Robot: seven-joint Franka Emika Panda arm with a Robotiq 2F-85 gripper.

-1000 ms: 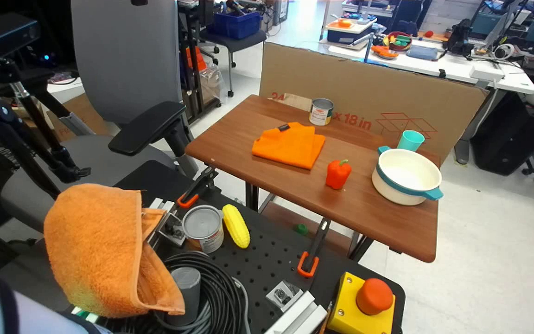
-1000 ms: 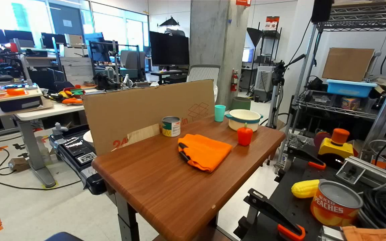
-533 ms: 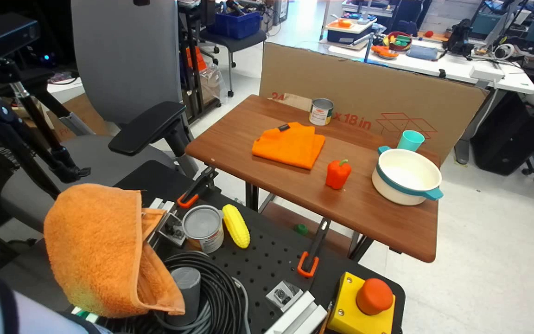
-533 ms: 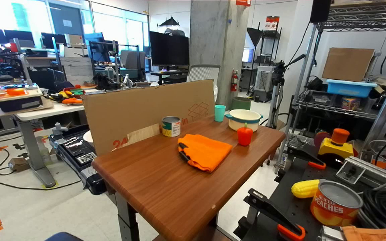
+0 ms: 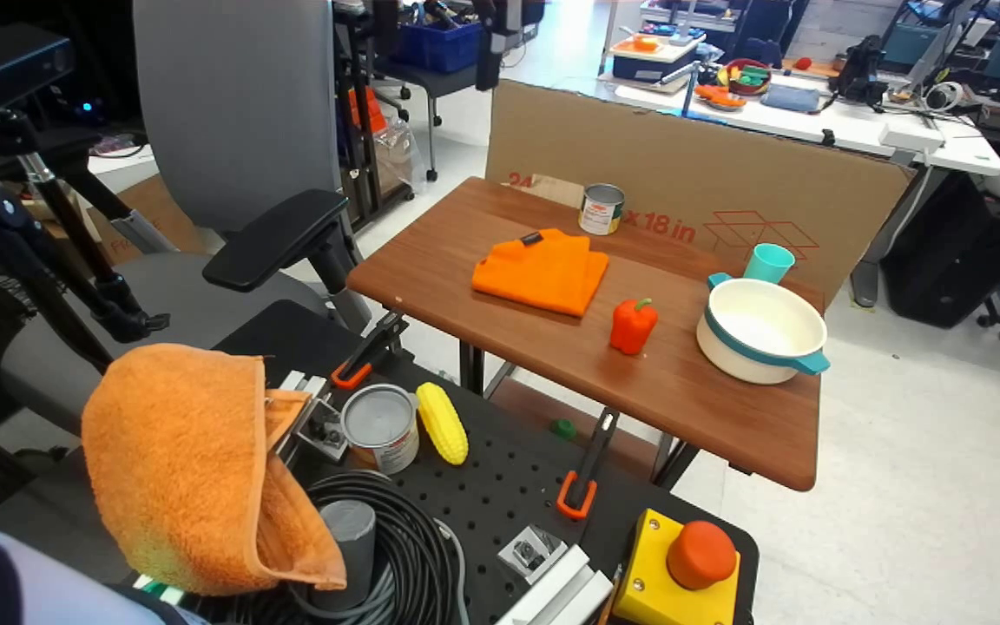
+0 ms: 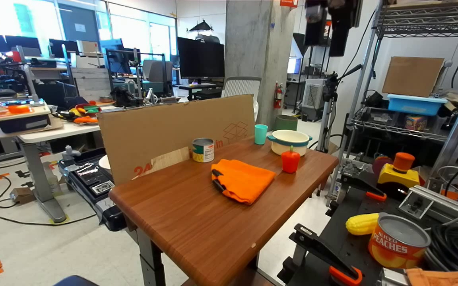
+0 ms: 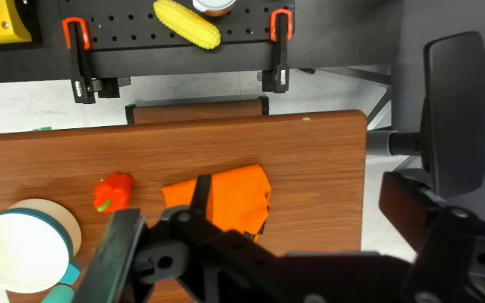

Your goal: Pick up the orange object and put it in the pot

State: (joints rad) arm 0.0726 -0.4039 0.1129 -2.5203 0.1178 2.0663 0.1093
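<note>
The orange object is a small red-orange toy pepper (image 5: pixel 634 326) with a green stem, upright on the brown table. It also shows in an exterior view (image 6: pixel 290 161) and in the wrist view (image 7: pixel 114 191). The cream-white pot (image 5: pixel 765 325) with teal rim and handles stands beside it; its inside looks bare. The pot also shows in an exterior view (image 6: pixel 290 143) and in the wrist view (image 7: pixel 21 252). My gripper (image 7: pixel 297 189) is open and empty, high above the table. It also shows at the top edge of both exterior views (image 5: pixel 500 48) (image 6: pixel 327 33).
An orange folded cloth (image 5: pixel 543 273) lies on the table (image 5: pixel 430 247), below my gripper in the wrist view. A grey can (image 5: pixel 601 209) and a teal cup (image 5: pixel 769 263) stand towards the cardboard wall (image 5: pixel 682 165). Clamps (image 5: pixel 588 469) stick up at the black bench.
My gripper has swung further into both exterior views, rightward in one and leftward in the other, at the top edge. The pepper, pot and cloth have not moved.
</note>
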